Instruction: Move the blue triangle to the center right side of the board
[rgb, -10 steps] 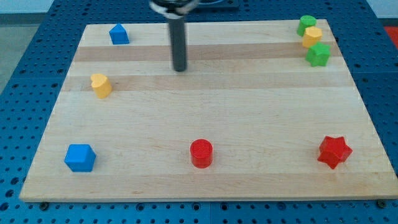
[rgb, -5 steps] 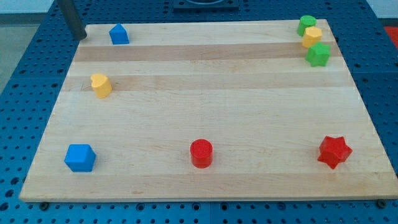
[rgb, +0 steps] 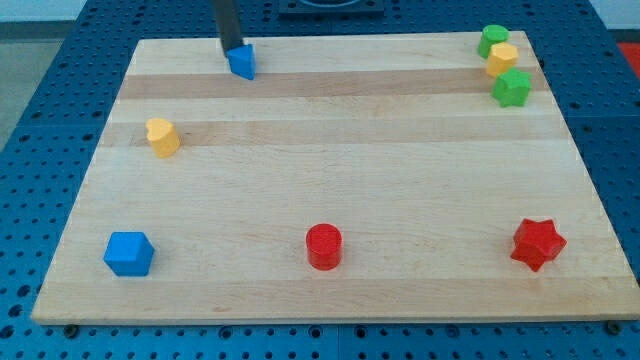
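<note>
Pushing the blue triangle (rgb: 242, 62) well meant, I judged, keeping my tip (rgb: 230, 49) behind its upper-left face and steering rightward and down the board (rgb: 330, 160) towards the centre right. I had no pincer, only the rod; my tip touched the triangle near the top edge, left of centre.

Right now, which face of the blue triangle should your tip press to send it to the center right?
Its upper-left face. My tip already sits against that side of the blue triangle, and the center right of the board lies rightward and down.
</note>
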